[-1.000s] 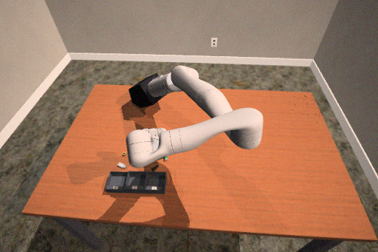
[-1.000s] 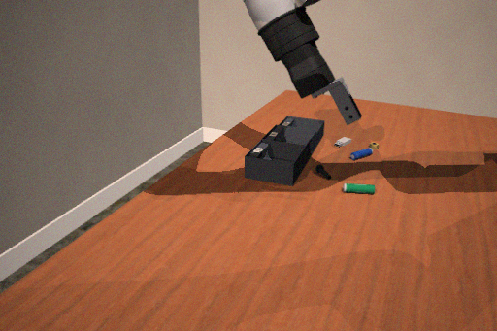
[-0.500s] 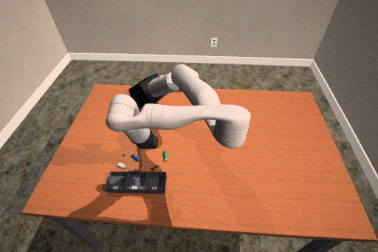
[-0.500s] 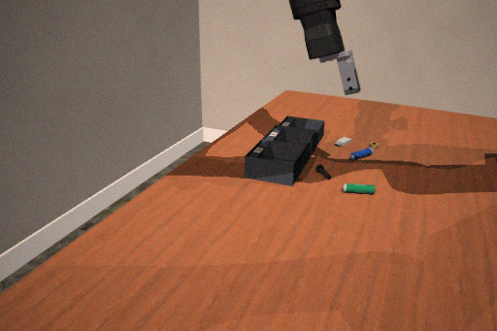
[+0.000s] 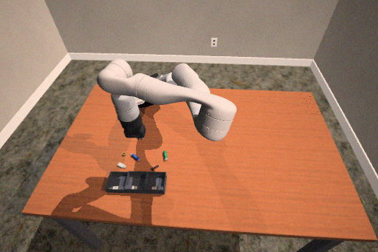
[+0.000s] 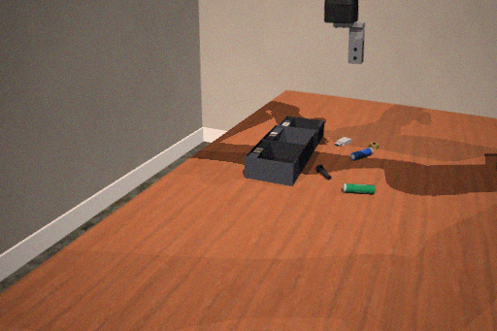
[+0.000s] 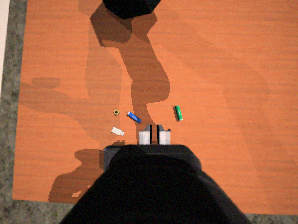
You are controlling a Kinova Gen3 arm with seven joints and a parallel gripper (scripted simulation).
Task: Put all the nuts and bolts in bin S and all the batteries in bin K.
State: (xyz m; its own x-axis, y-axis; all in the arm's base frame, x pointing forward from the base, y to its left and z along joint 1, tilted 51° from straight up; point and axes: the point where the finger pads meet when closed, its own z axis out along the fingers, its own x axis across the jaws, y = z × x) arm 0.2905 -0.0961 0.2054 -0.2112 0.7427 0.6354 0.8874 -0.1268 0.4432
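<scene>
My gripper [image 6: 355,57] hangs high above the table, pointing straight down, with its fingers nearly together and nothing between them; it also shows in the top view [image 5: 140,137] and in the wrist view [image 7: 154,135]. Below it lie a green battery [image 5: 165,155] [image 6: 358,188] [image 7: 178,113], a blue battery [image 5: 135,157] [image 6: 361,153] [image 7: 134,117], a small yellowish nut [image 5: 123,154] [image 6: 374,145] [image 7: 116,112] and a black bolt [image 5: 154,168] [image 6: 323,172]. The dark bin tray [image 5: 136,182] [image 6: 285,149] has three compartments; its labels are too small to read.
A small white block [image 5: 121,165] [image 6: 343,141] [image 7: 117,131] lies beside the tray's far-left corner. The arm's links [image 5: 166,94] arch over the table's back half. The tray stands near the front-left table edge.
</scene>
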